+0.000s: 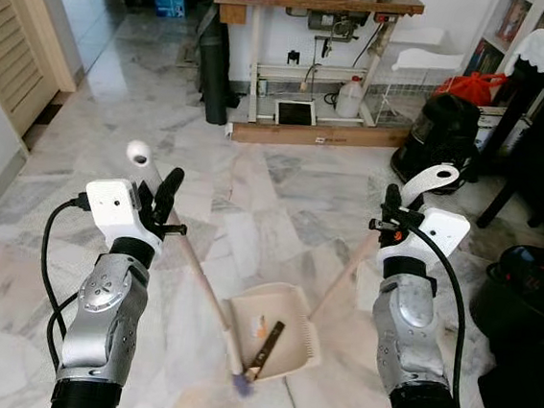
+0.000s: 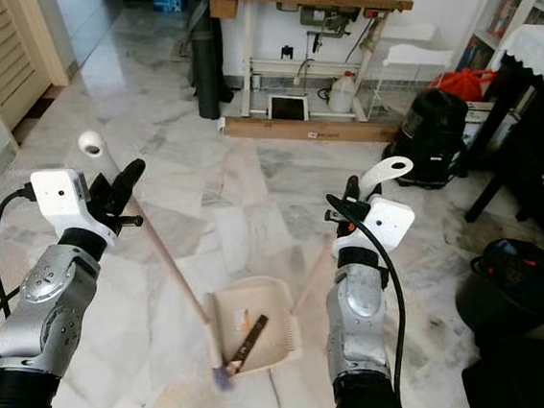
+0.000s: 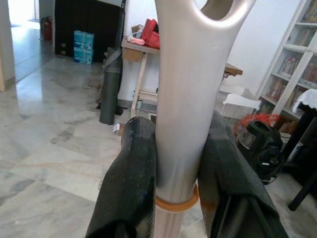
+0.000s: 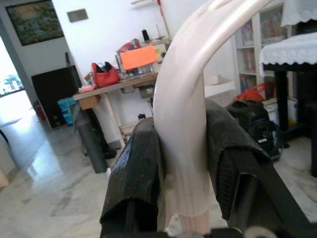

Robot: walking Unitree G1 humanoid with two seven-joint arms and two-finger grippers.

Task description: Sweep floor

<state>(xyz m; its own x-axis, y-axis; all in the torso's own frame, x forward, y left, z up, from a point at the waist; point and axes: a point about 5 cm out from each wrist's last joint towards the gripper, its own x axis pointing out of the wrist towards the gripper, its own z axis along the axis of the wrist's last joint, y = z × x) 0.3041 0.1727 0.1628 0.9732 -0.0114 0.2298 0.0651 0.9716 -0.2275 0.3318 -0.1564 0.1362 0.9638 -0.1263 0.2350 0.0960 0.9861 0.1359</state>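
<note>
Gathering step: left gripper (image 1: 163, 203) clamped on broom (image 1: 198, 274), right gripper (image 1: 391, 216) clamped on dustpan (image 1: 273, 344); debris lay inside; emptying likely next.

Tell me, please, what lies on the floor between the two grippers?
In the left eye view, the beige dustpan sits low between the left gripper and right gripper, with the broom head at its mouth.

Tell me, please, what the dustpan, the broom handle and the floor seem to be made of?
Dustpan: cream moulded plastic, matte, by its thin walls and toothed edge. Broom handle: glossy pale grip, likely plastic, held by the left gripper; its shaft looks like light wood or a tan coating. Floor: polished marble-like tiles, grey veining with reflections.
</note>
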